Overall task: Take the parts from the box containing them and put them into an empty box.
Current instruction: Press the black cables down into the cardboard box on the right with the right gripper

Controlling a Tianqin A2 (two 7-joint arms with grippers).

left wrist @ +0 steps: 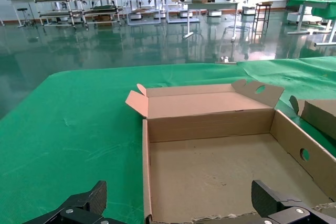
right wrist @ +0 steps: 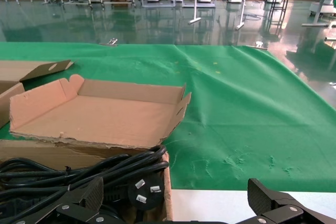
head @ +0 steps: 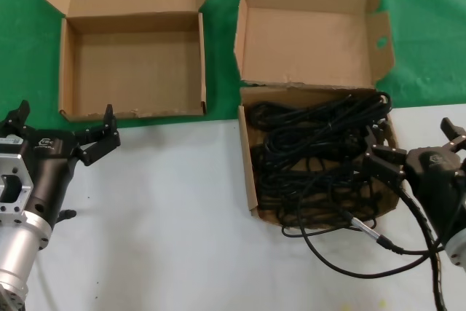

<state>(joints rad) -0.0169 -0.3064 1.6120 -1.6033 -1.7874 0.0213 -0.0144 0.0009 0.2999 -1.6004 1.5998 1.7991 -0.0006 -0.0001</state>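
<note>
Two boxes: cords (head: 313,154) fill the full box (head: 317,158) at centre-right, empty box (head: 131,71) upper left. My right gripper (head: 408,152) hovers wide open, empty, at its edge to grab; left gripper (head: 62,125) waits open, empty.

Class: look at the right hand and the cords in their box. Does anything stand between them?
Nothing visible does. The right hand, open, sits at the near right edge of the full box, whose lid is folded back, and the cords lie exposed right beside it.
</note>
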